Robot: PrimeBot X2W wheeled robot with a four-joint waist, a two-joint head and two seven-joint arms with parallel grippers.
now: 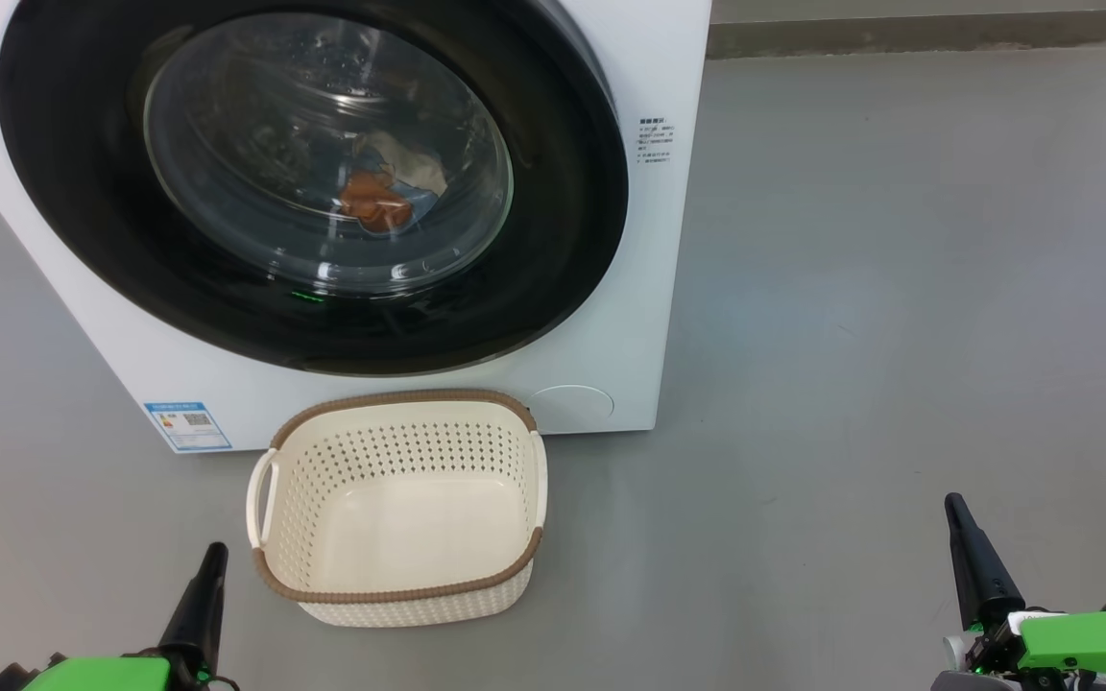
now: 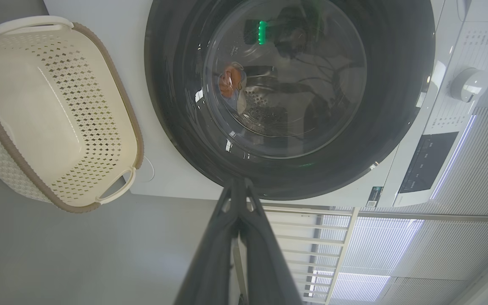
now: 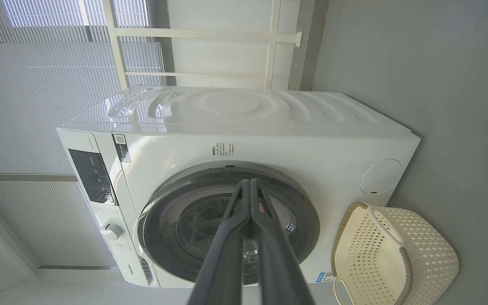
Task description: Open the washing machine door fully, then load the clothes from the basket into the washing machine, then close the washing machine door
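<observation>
**Q:** What is the head view showing?

**A:** The washing machine [image 1: 654, 317] is standing ahead on a grey floor. Its washing machine door [image 1: 63, 192] is lying shut against the front. The clothes [image 1: 375, 203] are showing through the glass, resting low in the drum. The basket [image 1: 399, 397] is sitting on the floor just in front of the machine, holding nothing. The left gripper [image 1: 215, 552] is pointing up the view just beside the basket's near left corner, below the door's left half. The right gripper [image 1: 954, 504] is hanging well apart to the right, past the machine's edge. Both pairs of fingers are pressed together, gripping nothing.

**Q:** And the left wrist view?

**A:** The fingers [image 2: 214, 245] are meeting at their tips and aiming at the door's black rim. The basket is lying off to one side.

**Q:** The right wrist view?

**A:** Its fingers [image 3: 227, 241] are also lying closed, aiming at the door from farther back. The door is looking flush with the front.

**Q:** What is the next move turning on?

**A:** Judging from this, all three steps are looking done. If the door were needing a last push, it is lying straight ahead of both grippers. The left arm is sitting nearer.
</observation>
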